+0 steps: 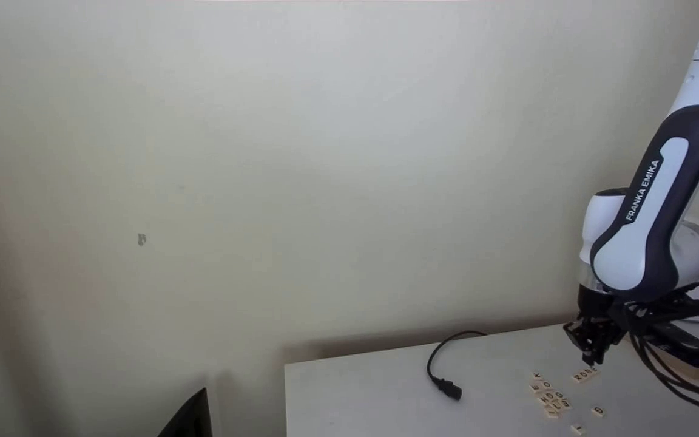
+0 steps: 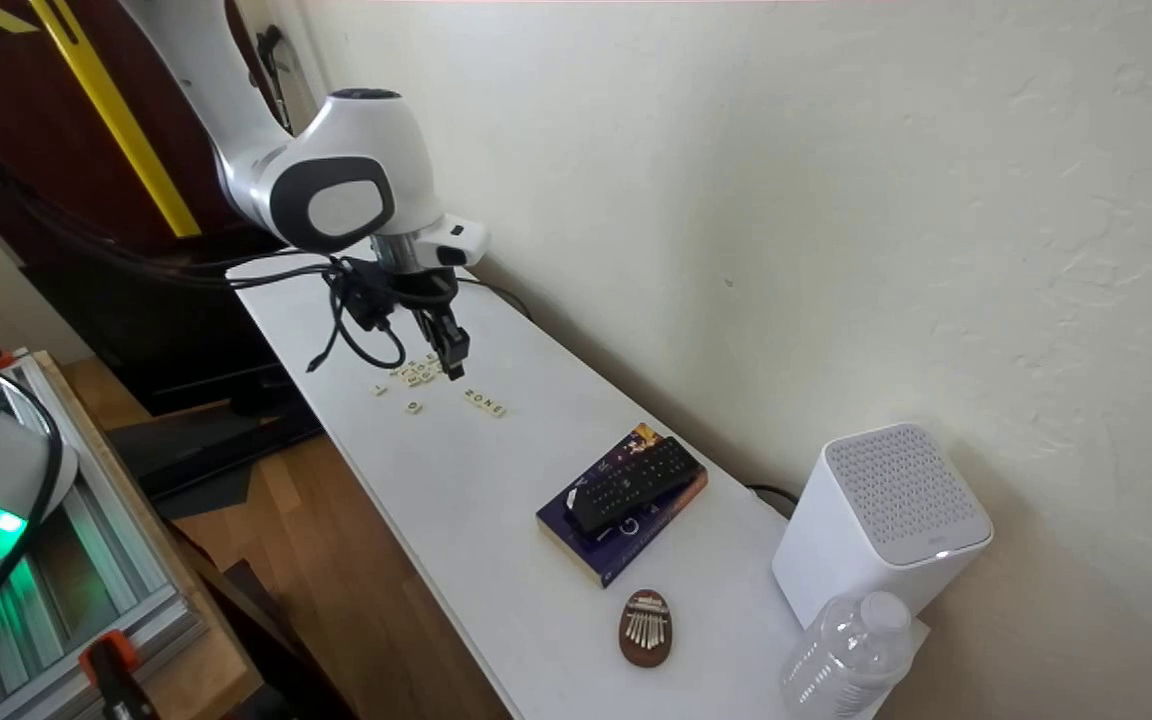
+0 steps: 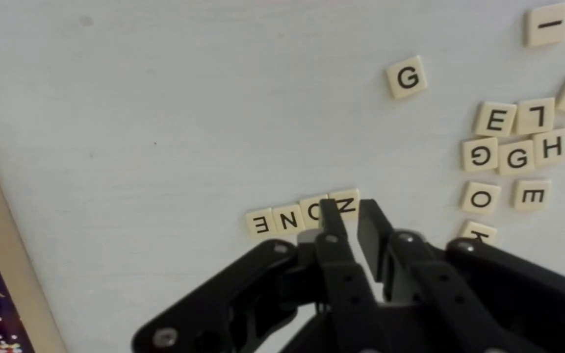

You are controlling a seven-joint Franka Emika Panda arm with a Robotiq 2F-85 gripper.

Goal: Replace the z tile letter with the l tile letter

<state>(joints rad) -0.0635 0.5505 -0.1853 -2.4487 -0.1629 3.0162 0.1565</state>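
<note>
The z tile (image 3: 348, 195) is a cream square at one end of a row of tiles reading ZONE. The row also shows in both exterior views (image 1: 585, 374) (image 2: 485, 403). The l tile (image 3: 536, 116) lies in the cluster of tiles at the right of the wrist view, between an E tile and an I tile. My gripper (image 3: 348, 205) is partly open with nothing between its fingers. In the wrist view its fingertips overlap the z tile's end of the row, and one finger hides parts of the z and O tiles. In an exterior view the gripper (image 2: 452, 368) hangs above the table.
Several other tiles lie near the l tile, with a lone G tile (image 3: 406, 77) and an I tile (image 3: 548, 24) apart. A book (image 2: 576, 530) with a remote (image 2: 634, 484), a thumb piano (image 2: 645, 628), a bottle (image 2: 851, 655) and a white box (image 2: 876, 515) stand along the table.
</note>
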